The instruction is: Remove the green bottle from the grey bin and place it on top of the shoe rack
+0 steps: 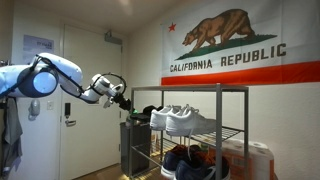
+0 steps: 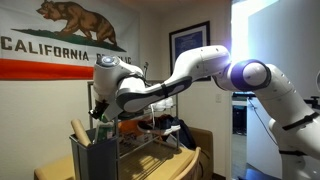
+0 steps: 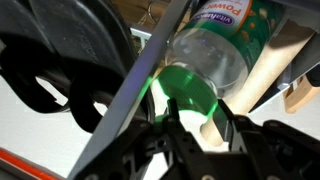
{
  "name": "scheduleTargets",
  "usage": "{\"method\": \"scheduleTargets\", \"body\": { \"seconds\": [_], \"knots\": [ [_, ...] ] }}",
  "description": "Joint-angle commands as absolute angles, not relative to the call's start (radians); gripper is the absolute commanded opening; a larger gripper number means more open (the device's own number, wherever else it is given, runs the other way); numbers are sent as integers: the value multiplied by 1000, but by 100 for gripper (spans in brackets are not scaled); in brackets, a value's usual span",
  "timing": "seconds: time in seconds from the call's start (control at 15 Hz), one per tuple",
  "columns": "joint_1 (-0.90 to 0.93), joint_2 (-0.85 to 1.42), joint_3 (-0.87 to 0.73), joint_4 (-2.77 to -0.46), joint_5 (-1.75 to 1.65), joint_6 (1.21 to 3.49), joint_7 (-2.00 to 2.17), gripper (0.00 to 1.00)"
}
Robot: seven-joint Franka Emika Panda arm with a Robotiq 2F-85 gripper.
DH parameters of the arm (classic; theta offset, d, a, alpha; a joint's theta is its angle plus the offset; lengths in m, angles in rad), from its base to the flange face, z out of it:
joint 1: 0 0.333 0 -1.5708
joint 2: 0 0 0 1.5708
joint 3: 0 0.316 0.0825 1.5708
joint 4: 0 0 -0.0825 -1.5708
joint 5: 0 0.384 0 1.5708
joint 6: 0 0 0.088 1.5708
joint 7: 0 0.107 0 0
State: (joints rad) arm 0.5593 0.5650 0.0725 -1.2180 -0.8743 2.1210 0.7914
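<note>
My gripper [image 3: 195, 125] is part open around the green end of the green bottle [image 3: 215, 50], which has a clear middle and a green and white printed label and lies tilted across the wrist view. In both exterior views the gripper [image 1: 122, 100] [image 2: 104, 116] hangs just above the open top of the grey bin [image 1: 130, 148] [image 2: 95, 160]. Only a small bit of green from the bottle shows there. The shoe rack [image 1: 200, 90] stands right beside the bin, its flat top frame open. In an exterior view the rack [image 2: 150, 145] is mostly hidden behind the arm.
A wooden stick pokes out of the bin, and shows behind the bottle [image 3: 255, 75]. White sneakers [image 1: 185, 120] sit on the rack's upper shelf, with dark shoes below. A white and orange container [image 1: 252, 160] stands by the rack. A door [image 1: 85, 100] is behind the arm.
</note>
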Motion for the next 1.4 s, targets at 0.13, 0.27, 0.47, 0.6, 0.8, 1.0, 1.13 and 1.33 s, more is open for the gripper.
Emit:
{"method": "scheduleTargets", "body": {
  "seconds": [0.13, 0.27, 0.47, 0.6, 0.8, 1.0, 1.13, 1.33],
  "knots": [
    [563, 585, 79, -1180, -852, 2079, 771, 12],
    [563, 587, 82, -1175, -849, 2081, 769, 10],
    [562, 584, 89, -1170, -840, 2084, 765, 65],
    [562, 584, 92, -1169, -833, 2080, 767, 80],
    [551, 579, 103, -1182, -814, 2090, 745, 100],
    [549, 570, 99, -1197, -828, 2120, 723, 100],
    [560, 575, 91, -1201, -837, 2110, 753, 100],
    [560, 577, 91, -1201, -837, 2110, 753, 100]
  ]
}}
